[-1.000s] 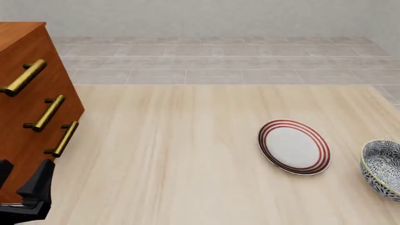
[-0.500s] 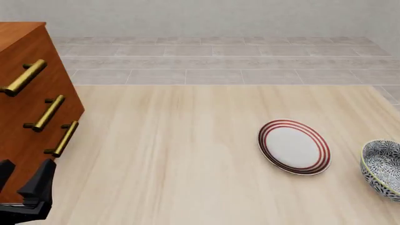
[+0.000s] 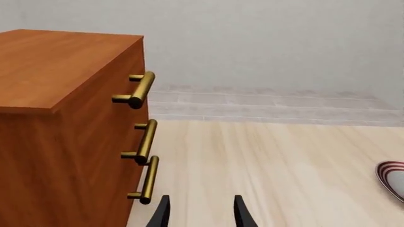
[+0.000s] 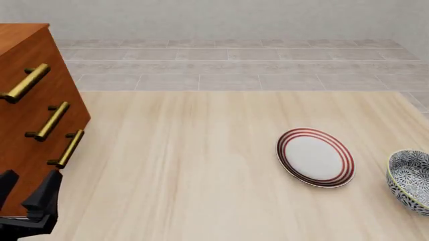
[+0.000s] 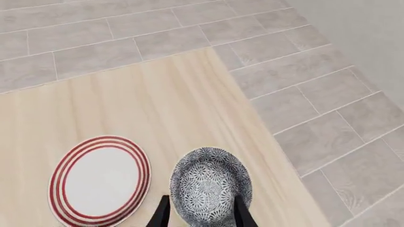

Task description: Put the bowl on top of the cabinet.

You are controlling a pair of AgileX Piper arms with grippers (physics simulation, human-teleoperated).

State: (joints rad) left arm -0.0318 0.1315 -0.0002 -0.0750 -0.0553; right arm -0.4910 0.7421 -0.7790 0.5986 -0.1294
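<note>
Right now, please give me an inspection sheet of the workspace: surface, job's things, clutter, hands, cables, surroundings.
Surface: pale wooden table, flat, no spills.
Job's things: bowl upright near the table's right edge, beside the plate, nothing in it; cabinet at the left, top bare.
Clutter: plate with red rings, left of the bowl.
Hands: left hand open, holding nothing, near the cabinet's front; right hand open above the bowl, not gripping it.
Cables: nothing seen.
Surroundings: grey tiled floor, plain wall.

Bare simulated room: pale wooden table (image 4: pixel 201 165), grey tiled floor (image 4: pixel 234 65), plain wall (image 4: pixel 234 17).
</note>
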